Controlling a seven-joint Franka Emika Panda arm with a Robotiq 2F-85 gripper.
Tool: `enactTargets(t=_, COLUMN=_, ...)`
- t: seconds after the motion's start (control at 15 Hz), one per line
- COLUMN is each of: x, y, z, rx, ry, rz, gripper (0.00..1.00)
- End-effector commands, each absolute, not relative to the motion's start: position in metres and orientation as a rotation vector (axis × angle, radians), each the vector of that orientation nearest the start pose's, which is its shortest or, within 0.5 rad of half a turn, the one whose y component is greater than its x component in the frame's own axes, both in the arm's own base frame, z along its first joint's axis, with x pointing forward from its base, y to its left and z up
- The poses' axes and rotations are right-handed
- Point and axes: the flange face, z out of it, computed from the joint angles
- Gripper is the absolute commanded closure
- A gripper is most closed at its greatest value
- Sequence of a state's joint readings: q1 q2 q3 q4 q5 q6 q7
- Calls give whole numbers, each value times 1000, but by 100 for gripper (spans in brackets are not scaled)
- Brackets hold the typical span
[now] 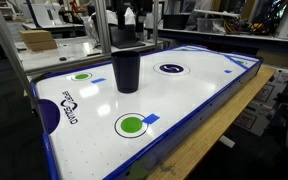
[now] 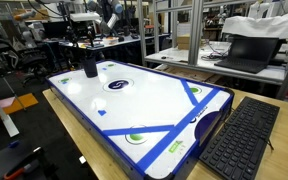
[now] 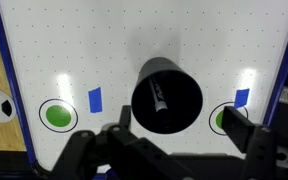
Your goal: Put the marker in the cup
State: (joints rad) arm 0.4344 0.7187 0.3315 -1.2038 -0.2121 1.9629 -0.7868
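Note:
The cup [image 3: 167, 95] is a tall black tumbler that stands upright on the white air-hockey table; it shows in both exterior views [image 1: 127, 70] [image 2: 89, 68]. In the wrist view I look straight down into it. The marker [image 3: 160, 97], a thin dark stick with a light band, lies inside the cup, leaning against its wall. My gripper [image 3: 181, 121] is open and empty above the cup, with one finger on each side of the near rim. In an exterior view the gripper [image 1: 132, 18] hangs above the cup.
The table [image 1: 184, 105] has blue raised edges, green circles [image 3: 57, 114] [image 3: 224, 120] and blue tape marks [image 3: 95, 99]. It rests on a wooden bench [image 1: 209, 150]. A keyboard [image 2: 239, 140] and a laptop [image 2: 246, 50] lie beyond the table's end.

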Motion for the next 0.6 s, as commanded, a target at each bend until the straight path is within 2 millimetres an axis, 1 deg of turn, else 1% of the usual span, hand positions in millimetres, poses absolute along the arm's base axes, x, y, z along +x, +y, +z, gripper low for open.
enactTargets(t=0.0, x=599, y=445, z=390, rx=-2256, ry=-2145, rz=-50, gripper=0)
enactTargets(t=0.33, x=607, y=413, z=394, rx=-2343, ry=-2046, rz=69, gripper=0)
enactTargets(t=0.53, x=614, y=395, z=398, rx=-2401, ry=-1979, rz=67, gripper=0)
